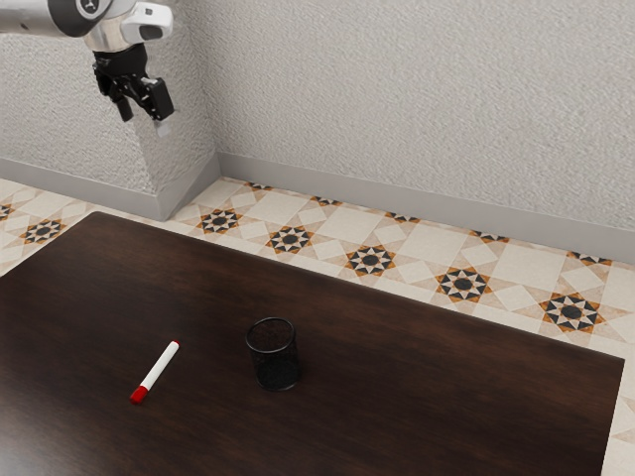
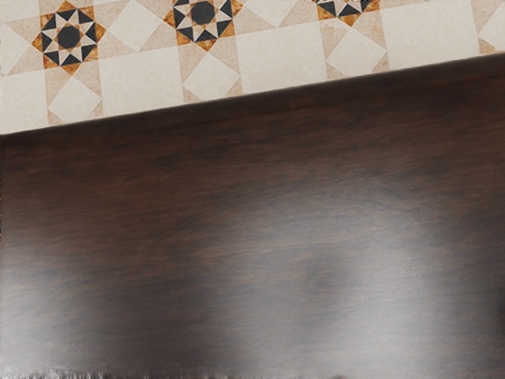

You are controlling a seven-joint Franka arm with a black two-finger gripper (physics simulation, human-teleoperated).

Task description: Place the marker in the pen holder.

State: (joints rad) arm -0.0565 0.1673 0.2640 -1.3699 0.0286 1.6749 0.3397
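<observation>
My gripper (image 1: 145, 117) hangs high at the exterior view's upper left, well above the table, its two fingers apart with nothing between them. Far below it, a white marker (image 1: 161, 365) with a red cap lies on the dark tabletop, the capped end toward the exterior view's lower left. The pen holder (image 1: 277, 371), a black mesh cup, stands upright a short way to the marker's right in the exterior view. The two do not touch.
The dark wooden table (image 1: 437, 377) has its far edge along the patterned tile floor (image 1: 417, 273). Behind rises a pale textured wall (image 1: 417, 109), with a corner near the arm. In the wrist view, the bare tabletop (image 2: 252, 205) meets the floor at a slanting edge.
</observation>
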